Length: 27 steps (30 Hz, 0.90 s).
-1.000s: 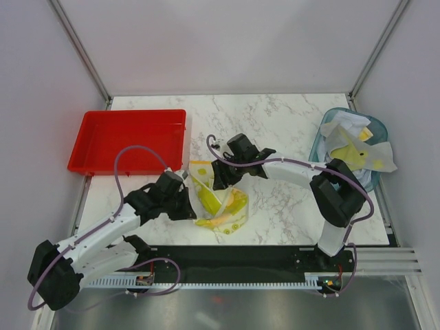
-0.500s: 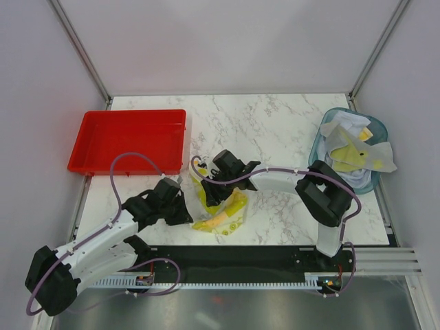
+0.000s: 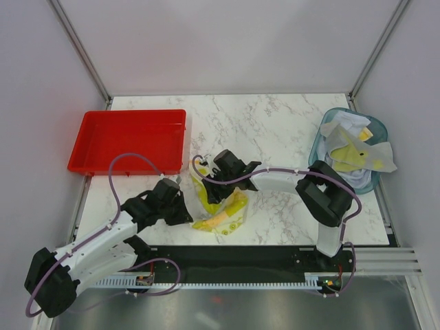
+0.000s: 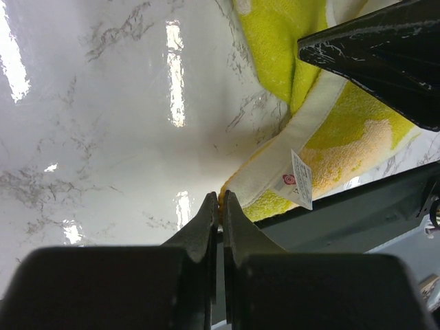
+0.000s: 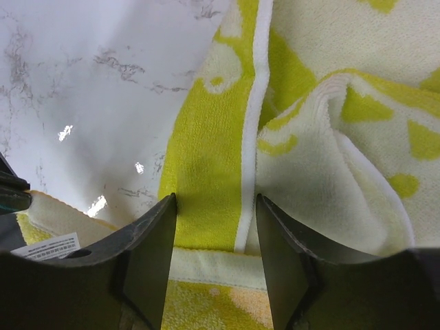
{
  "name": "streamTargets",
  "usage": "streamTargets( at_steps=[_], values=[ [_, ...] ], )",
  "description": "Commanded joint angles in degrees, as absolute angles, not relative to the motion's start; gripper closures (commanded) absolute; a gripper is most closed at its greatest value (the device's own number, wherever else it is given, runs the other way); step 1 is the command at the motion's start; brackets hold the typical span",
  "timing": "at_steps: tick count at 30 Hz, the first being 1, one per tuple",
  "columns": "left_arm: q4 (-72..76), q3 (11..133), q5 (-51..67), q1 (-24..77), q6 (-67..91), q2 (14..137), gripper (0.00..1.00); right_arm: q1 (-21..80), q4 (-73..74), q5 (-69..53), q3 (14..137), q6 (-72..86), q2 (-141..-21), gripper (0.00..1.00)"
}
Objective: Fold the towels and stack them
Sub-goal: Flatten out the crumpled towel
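The step in hand looks like folding the yellow towel point(image 3: 221, 212), which lies rumpled on the bench point(image 3: 275, 124) in the lower middle of the overhead view. The left arm point(image 3: 110, 230) reaches it from the lower left and the right arm point(image 3: 275, 180) from the right.

To do it well, I judge the left jaws should keep their corner still while the right jaws close on the edge layer alone. They would then lift it low, carry it across until the hems line up, and let go only once the cloth lies flat. Taking the bunched layers together would likely leave a lumpy fold that stacks badly.

The left wrist view shows what the overhead hides. The left jaws are pressed together, tips at the corner of the white hem point(image 4: 275, 161), just beside the care label point(image 4: 300, 180). Whether any cloth is caught between them I cannot tell.

The right wrist view shows the right jaws parted and gripping nothing. They straddle a yellow band point(image 5: 206, 144) edged in white, with a folded bulge at the right of the frame.

Only the overhead shows the other towels point(image 3: 350, 151) heaped in the teal basket point(image 3: 316, 148) at far right. It also shows the red tray point(image 3: 127, 141) at upper left.
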State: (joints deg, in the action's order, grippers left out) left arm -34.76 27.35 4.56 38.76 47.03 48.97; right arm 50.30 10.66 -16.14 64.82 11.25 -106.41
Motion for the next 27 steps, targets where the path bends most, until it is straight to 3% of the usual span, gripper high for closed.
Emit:
streamTargets(
  at_steps=[1,5,9,13,18,23,27],
  values=[
    [-32.87,26.81,2.64,38.94,49.39,48.25,0.98,50.27,7.65,-18.54,64.69,11.60,-108.11,0.43],
    [-31.21,26.98,1.85,38.94,49.22,48.60,0.98,49.84,5.98,-20.30,64.16,12.39,-106.79,0.52],
    [-28.74,28.91,1.93,38.94,47.64,49.66,0.98,46.94,5.62,-14.81,63.11,15.72,-101.46,1.00],
    [-27.25,35.48,2.37,38.94,43.69,50.45,0.98,39.75,19.04,-2.40,63.62,22.66,-89.68,1.00],
    [-21.73,37.53,6.31,39.02,39.21,50.62,0.98,37.79,34.27,4.74,66.53,26.01,-78.15,1.00],
    [-15.04,33.49,8.79,39.02,39.99,53.52,0.98,37.44,32.89,7.73,64.51,27.77,-81.64,1.00],
    [-11.78,32.17,9.49,39.02,39.99,58.61,0.98,35.69,26.99,0.81,68.17,23.49,-91.98,0.98]
  ],
)
